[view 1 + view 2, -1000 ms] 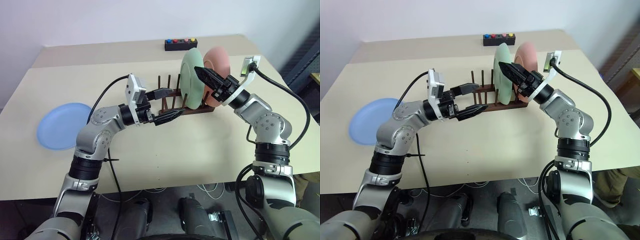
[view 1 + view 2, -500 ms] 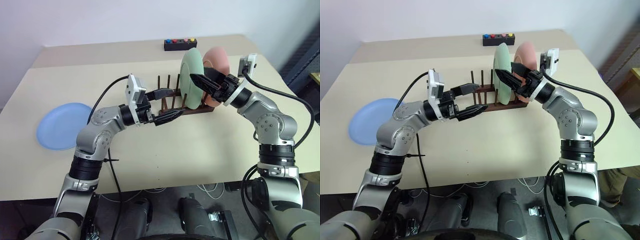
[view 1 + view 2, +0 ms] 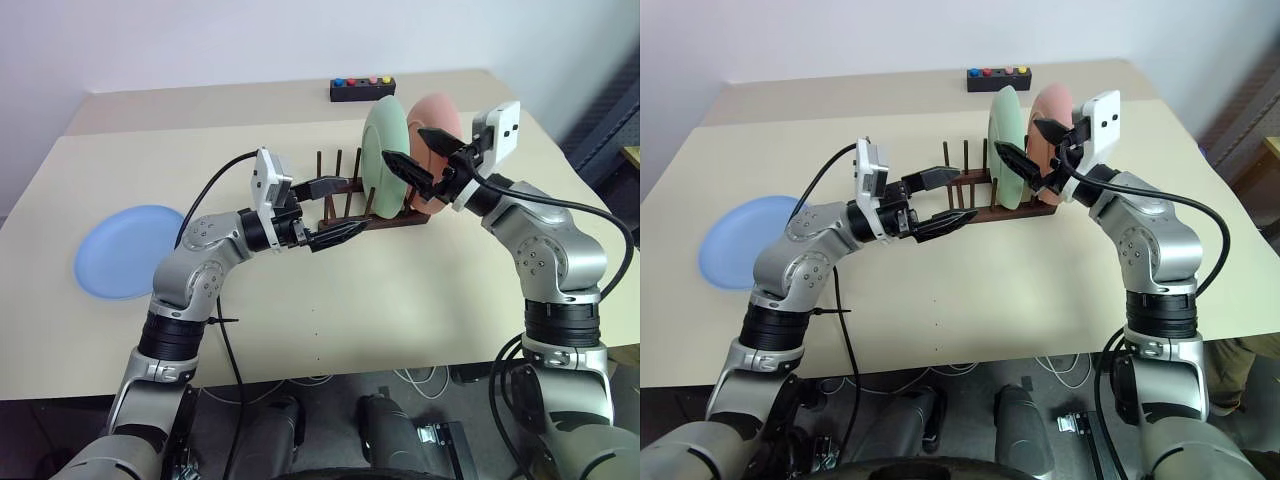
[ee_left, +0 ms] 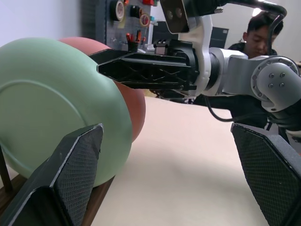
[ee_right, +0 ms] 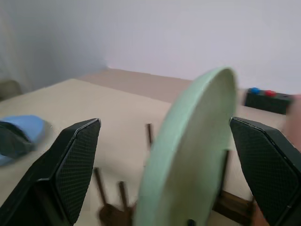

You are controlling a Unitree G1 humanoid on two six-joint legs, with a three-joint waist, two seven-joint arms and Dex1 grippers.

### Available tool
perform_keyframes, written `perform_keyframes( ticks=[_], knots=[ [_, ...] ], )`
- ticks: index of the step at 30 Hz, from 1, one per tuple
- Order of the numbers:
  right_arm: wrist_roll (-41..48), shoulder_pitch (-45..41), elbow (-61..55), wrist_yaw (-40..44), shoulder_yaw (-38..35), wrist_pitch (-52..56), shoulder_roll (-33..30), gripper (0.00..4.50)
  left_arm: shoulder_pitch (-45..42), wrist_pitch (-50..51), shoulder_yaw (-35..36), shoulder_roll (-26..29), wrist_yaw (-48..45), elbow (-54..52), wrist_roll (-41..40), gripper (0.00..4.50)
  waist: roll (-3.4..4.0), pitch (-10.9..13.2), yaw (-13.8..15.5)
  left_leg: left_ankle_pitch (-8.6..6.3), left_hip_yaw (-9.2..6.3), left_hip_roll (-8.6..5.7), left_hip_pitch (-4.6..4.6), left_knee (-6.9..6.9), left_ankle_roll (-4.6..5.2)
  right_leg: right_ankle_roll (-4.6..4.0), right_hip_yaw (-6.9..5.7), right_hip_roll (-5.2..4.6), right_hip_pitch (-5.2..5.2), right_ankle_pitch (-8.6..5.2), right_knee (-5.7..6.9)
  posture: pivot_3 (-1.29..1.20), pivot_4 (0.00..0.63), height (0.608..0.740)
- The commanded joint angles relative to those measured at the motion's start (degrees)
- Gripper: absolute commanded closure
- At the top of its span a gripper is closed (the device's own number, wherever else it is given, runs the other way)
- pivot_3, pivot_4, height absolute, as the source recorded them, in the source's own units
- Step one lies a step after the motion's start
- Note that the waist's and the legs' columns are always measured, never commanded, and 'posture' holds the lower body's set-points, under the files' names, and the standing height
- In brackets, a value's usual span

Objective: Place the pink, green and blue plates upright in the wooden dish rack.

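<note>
Rack (image 3: 365, 205): sitting mid-table, holding the green plate (image 3: 384, 157) and pink plate (image 3: 437, 135) upright at its right end. Blue plate (image 3: 128, 251): lying flat, far left. Left gripper (image 3: 330, 212): hovering by the rack's empty pegs, jaws spread, holding nothing. Right gripper (image 3: 420, 160): jaws spread, straddling the green plate's rim.

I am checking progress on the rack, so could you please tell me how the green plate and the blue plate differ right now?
The green plate stands upright on edge in the wooden dish rack, while the blue plate lies flat on the table. The green plate sits beside the pink plate, between the open right gripper's fingers; the blue plate lies alone, far left. Both are plain, round and similar in size.
</note>
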Motion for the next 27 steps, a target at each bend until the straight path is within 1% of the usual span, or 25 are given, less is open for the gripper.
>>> perform_keyframes(
  ticks=[1, 3, 6, 11, 14, 17, 19, 22, 24, 27],
  knots=[
    [-2.7, 0.1, -4.4, -2.2, 0.2, -1.9, -1.0, 0.02, -0.3, -0.6, 0.1, 0.0, -0.5, -1.9, -0.6, 0.0, 0.0, 0.0, 0.0, 0.0, 0.0, 0.0, 0.0, 0.0, 0.0, 0.0, 0.0, 0.0, 0.0, 0.0, 0.0, 0.0, 0.15, 0.74],
    [-2.5, 0.5, -5.6, -3.4, -0.3, -1.5, -0.3, 0.02, -0.4, -0.6, 0.1, -0.1, -0.6, -1.9, -0.6, 0.0, 0.0, 0.0, -0.1, 0.0, 0.0, 0.0, 0.0, 0.0, 0.0, 0.0, 0.0, 0.0, 0.0, 0.0, 0.0, 0.0, 0.15, 0.74],
    [0.0, 0.5, -7.9, -4.8, -2.5, -0.8, 0.8, 0.02, -0.4, -0.5, 0.1, 0.0, -0.8, -1.8, -0.7, 0.0, 0.0, 0.0, -0.1, 0.0, 0.0, 0.01, 0.0, -0.01, 0.0, 0.0, 0.0, 0.01, 0.0, 0.0, 0.0, 0.0, 0.15, 0.74],
    [10.3, 0.5, -12.0, -1.8, -8.9, -0.5, 0.8, 0.02, -0.6, -1.1, 0.6, 0.3, -0.9, -0.6, 0.0, 0.0, -0.01, 0.0, 0.1, 0.0, 0.0, 0.0, 0.0, -0.01, 0.0, 0.0, 0.0, 0.0, 0.01, 0.0, -0.01, 0.0, 0.15, 0.74],
    [13.0, 2.7, -14.5, 3.0, -9.1, -0.1, -2.4, 0.02, -1.4, -2.6, 1.7, 1.0, 0.0, 0.4, 1.2, 0.0, -0.01, 0.0, 0.1, 0.0, -0.02, 0.0, 0.0, -0.01, 0.01, 0.0, -0.01, 0.0, 0.05, 0.0, -0.05, 0.0, 0.15, 0.74],
    [16.7, 6.1, -17.6, 8.3, -8.3, 3.1, -6.8, 0.02, -3.1, -0.1, 4.0, 2.4, 1.4, 1.3, -0.2, 0.0, -0.02, 0.0, 0.1, 0.0, -0.04, 0.01, 0.0, -0.01, 0.01, 0.0, -0.04, 0.0, 0.05, 0.0, -0.05, 0.0, 0.15, 0.74],
    [22.6, 8.5, -19.8, 12.2, -9.0, 6.9, -9.9, 0.02, -3.4, -1.2, 4.6, 5.6, 0.6, 2.8, 1.8, 0.0, -0.01, 0.0, -0.1, -0.01, -0.03, 0.01, 0.0, -0.01, 0.01, 0.0, -0.04, 0.0, 0.05, 0.0, -0.05, 0.0, 0.15, 0.74],
    [30.2, 9.1, -21.1, 15.2, -10.7, 10.1, -12.3, 0.02, -4.7, -1.2, 7.8, 12.3, -0.7, 7.1, 3.1, 0.0, 0.02, 0.0, -0.4, -0.01, 0.0, 0.07, 0.03, -0.07, 0.02, -0.01, -0.02, 0.02, 0.05, -0.01, -0.05, 0.0, 0.15, 0.74],
    [31.4, 9.0, -21.3, 16.0, -10.0, 10.2, -12.8, 0.02, -6.0, 1.1, 9.9, 17.4, -0.6, 10.8, 3.8, 0.0, -0.03, 0.1, -0.4, -0.01, -0.01, 0.14, 0.05, -0.09, 0.02, -0.02, -0.03, 0.05, 0.04, -0.01, -0.05, 0.0, 0.15, 0.74],
    [31.2, 9.3, -21.7, 16.7, -8.0, 9.6, -12.4, 0.02, -7.5, 10.8, 11.3, 24.5, -0.8, 16.1, 2.5, 0.0, -0.03, 0.1, -0.2, -0.01, -0.01, 0.16, 0.04, -0.1, 0.02, -0.02, -0.05, 0.09, 0.04, 0.0, -0.1, 0.0, 0.15, 0.74]
  ],
)
